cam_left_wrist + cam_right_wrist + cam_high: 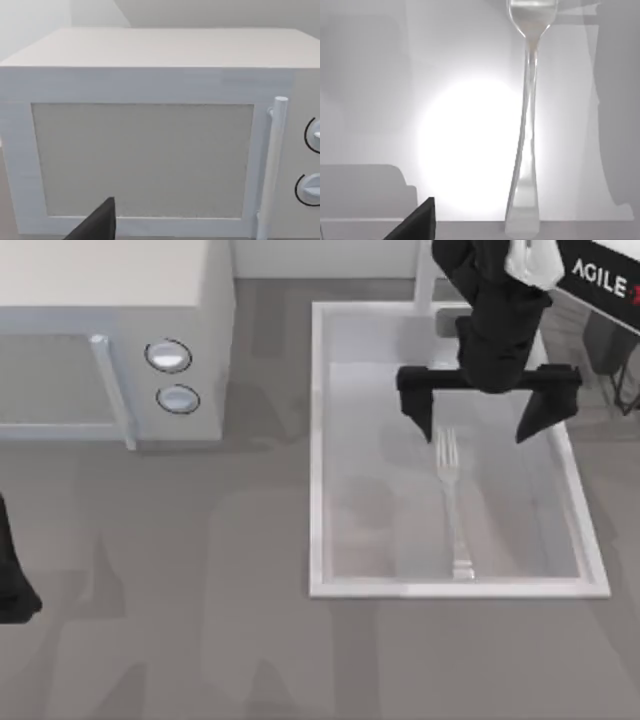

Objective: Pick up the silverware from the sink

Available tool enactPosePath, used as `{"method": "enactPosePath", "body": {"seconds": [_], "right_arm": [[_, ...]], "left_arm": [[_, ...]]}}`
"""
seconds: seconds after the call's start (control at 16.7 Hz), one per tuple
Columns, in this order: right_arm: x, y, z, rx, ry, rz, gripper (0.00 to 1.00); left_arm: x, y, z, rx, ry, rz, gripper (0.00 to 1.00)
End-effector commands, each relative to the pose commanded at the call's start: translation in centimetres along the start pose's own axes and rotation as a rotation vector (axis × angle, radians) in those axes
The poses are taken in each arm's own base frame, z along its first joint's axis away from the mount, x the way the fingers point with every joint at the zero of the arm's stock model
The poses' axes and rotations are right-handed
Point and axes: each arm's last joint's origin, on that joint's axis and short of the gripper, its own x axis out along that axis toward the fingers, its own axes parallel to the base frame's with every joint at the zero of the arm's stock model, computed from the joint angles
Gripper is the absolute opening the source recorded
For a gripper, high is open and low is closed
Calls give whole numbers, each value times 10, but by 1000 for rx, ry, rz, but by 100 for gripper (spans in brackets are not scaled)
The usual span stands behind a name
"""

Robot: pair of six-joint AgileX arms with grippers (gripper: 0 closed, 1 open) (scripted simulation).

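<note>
A slim silver fork, the silverware [453, 502], lies flat on the bottom of the sink [316, 440], tines toward the back and handle toward the front rim. The right wrist view looks along its handle [526, 150]. My right gripper [478, 428] hangs open above the sink's back half, its two black fingers spread wide on either side of the tines and above them. My left arm [12, 580] sits parked at the table's left edge.
A white microwave [110, 330] with two round knobs [168, 355] stands at the back left; the left wrist view faces its door [142, 160] and handle [272, 165]. Bare grey table lies between microwave and sink.
</note>
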Motion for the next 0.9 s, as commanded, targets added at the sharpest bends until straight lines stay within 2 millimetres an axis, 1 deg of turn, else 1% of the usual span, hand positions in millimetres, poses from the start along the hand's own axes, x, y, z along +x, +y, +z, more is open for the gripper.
{"method": "enactPosePath", "body": {"seconds": [0.12,0.3,0.48,0.6,0.66,0.9], "right_arm": [[20,1,2,-1,2,-1,100],[65,3,5,-2,-6,2,100],[112,4,4,-4,-14,5,100],[134,3,0,-5,-7,2,100],[140,2,-1,-5,-3,1,100],[141,2,-1,-5,-2,1,100]], "left_arm": [[0,0,0,0,0,0,100],[0,0,0,0,0,0,100],[0,0,0,0,0,0,100],[0,0,0,0,0,0,100],[0,0,0,0,0,0,100],[0,0,0,0,0,0,100]]}}
